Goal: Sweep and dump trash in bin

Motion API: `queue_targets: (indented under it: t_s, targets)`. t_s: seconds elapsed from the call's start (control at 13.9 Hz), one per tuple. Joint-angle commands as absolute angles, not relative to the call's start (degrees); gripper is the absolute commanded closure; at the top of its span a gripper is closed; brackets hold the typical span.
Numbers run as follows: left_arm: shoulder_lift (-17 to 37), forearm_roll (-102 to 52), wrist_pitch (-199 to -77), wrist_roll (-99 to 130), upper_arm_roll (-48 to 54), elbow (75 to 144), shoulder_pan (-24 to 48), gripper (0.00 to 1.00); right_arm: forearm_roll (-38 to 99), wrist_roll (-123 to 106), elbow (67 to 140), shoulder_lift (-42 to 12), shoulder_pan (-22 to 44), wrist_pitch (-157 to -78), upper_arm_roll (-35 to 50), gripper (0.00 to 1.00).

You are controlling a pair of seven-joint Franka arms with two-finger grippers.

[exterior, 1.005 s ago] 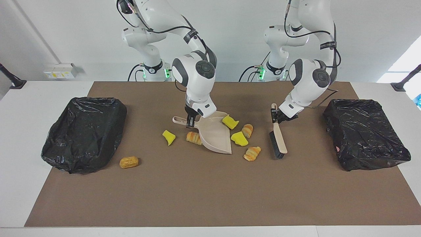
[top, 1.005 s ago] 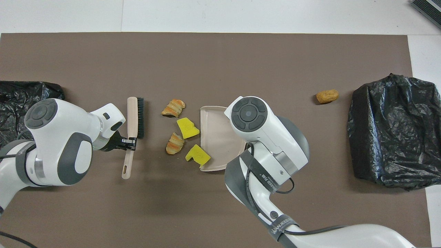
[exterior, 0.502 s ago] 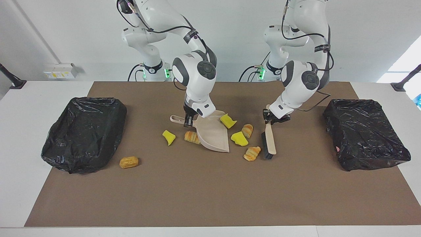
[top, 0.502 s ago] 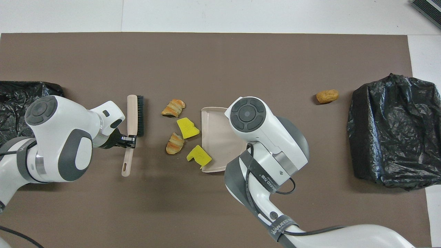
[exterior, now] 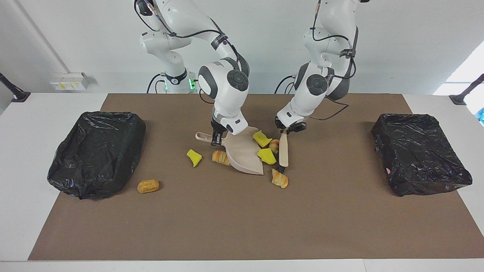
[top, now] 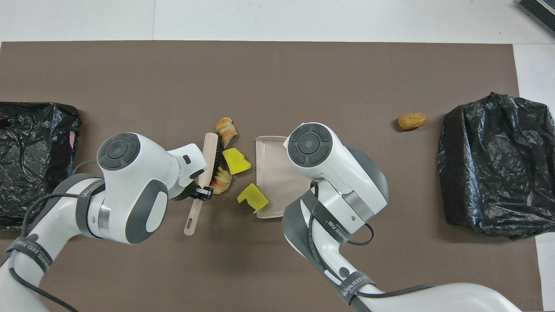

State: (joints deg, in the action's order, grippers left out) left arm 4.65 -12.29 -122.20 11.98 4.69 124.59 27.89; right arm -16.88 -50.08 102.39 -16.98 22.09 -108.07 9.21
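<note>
My right gripper (exterior: 216, 138) is shut on the handle of the beige dustpan (exterior: 244, 155) (top: 271, 169), which rests tilted on the mat. My left gripper (exterior: 288, 130) (top: 201, 192) is shut on the brush (exterior: 283, 153) (top: 204, 171), whose bristles press against trash at the pan's mouth: a yellow sponge wedge (exterior: 262, 138) (exterior: 267, 156) and two pastry pieces (exterior: 274, 145). Another sponge wedge lies at the pan's mouth. A sponge wedge (exterior: 194, 157) and a pastry (exterior: 221, 157) lie at the pan's back, toward the right arm's end. A bun (exterior: 148, 186) lies by the black-bagged bin (exterior: 97, 151).
A second black-bagged bin (exterior: 419, 153) stands at the left arm's end of the brown mat (exterior: 242, 226). In the overhead view my right arm's wrist covers the pan's handle and the trash beside it.
My left arm has swept the brush toward the dustpan, pushing a sponge and two pastries closer to its mouth. The dustpan has shifted only slightly.
</note>
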Motion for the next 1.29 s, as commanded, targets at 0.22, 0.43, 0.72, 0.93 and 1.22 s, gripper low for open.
queue_targets:
  t_s: [0.22, 0.43, 0.72, 0.93, 1.22]
  targets:
    - [2.81, -15.46, -119.53, 21.87, 4.57, 122.62, 36.56, 1.00, -17.23, -46.32, 102.57, -17.40, 22.68, -107.93, 9.76, 1.00]
    - [0.01, -16.08, -114.54, 21.98, 4.14, 120.32, 35.78, 1.00, -17.14, -46.23, 102.48, -17.49, 22.59, -108.19, 9.76, 1.00]
    - [0.61, -10.93, -113.55, 16.64, 3.78, 118.05, 29.19, 1.00, -17.57, -46.32, 101.87, -17.58, 22.32, -107.85, 9.76, 1.00]
    - [5.17, -6.86, -113.29, 6.43, 3.87, 113.14, 20.85, 1.00, -18.02, -46.32, 101.69, -17.58, 22.59, -106.88, 9.67, 1.00]
    - [12.74, -1.94, -115.40, 4.05, 3.95, 109.16, 18.64, 1.00, -18.19, -45.97, 100.55, -17.58, 22.50, -103.99, 9.49, 1.00]
